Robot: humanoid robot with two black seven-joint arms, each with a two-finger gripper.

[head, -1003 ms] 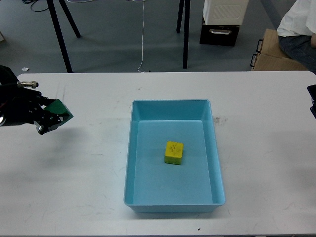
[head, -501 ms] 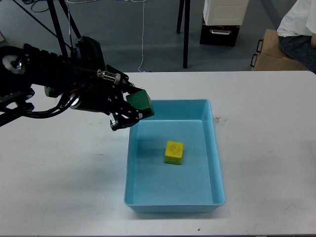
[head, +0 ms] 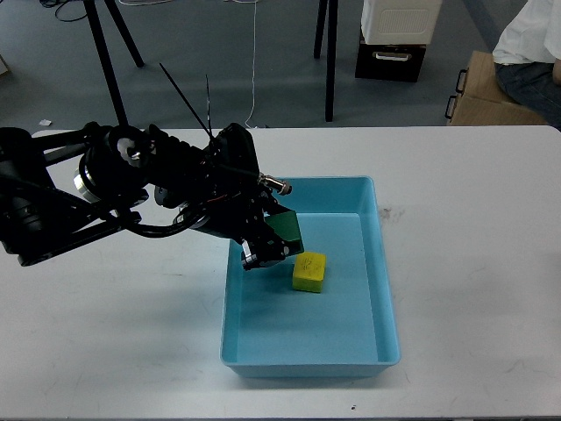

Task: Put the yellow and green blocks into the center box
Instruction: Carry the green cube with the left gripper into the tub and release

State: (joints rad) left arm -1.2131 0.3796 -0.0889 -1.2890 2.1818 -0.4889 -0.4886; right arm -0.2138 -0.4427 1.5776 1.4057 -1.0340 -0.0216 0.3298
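Note:
A light blue box [head: 386, 289] sits in the middle of the white table. A yellow block [head: 308, 271] lies inside it, near its centre. My left gripper [head: 272, 241] is shut on a green block [head: 286, 232] and holds it above the box's left half, just left of the yellow block. My left arm [head: 131, 189] stretches in from the left edge. My right gripper is out of view.
White table [head: 473, 263] with its far edge at the top. Beyond it stand black tripod legs [head: 110, 61], a white and black cabinet [head: 399, 39], a cardboard box [head: 491, 96] and a seated person [head: 530, 44] at the top right.
My left gripper has carried the green block to the right, from above the table's left side, over the box's left rim, to above the box's left half.

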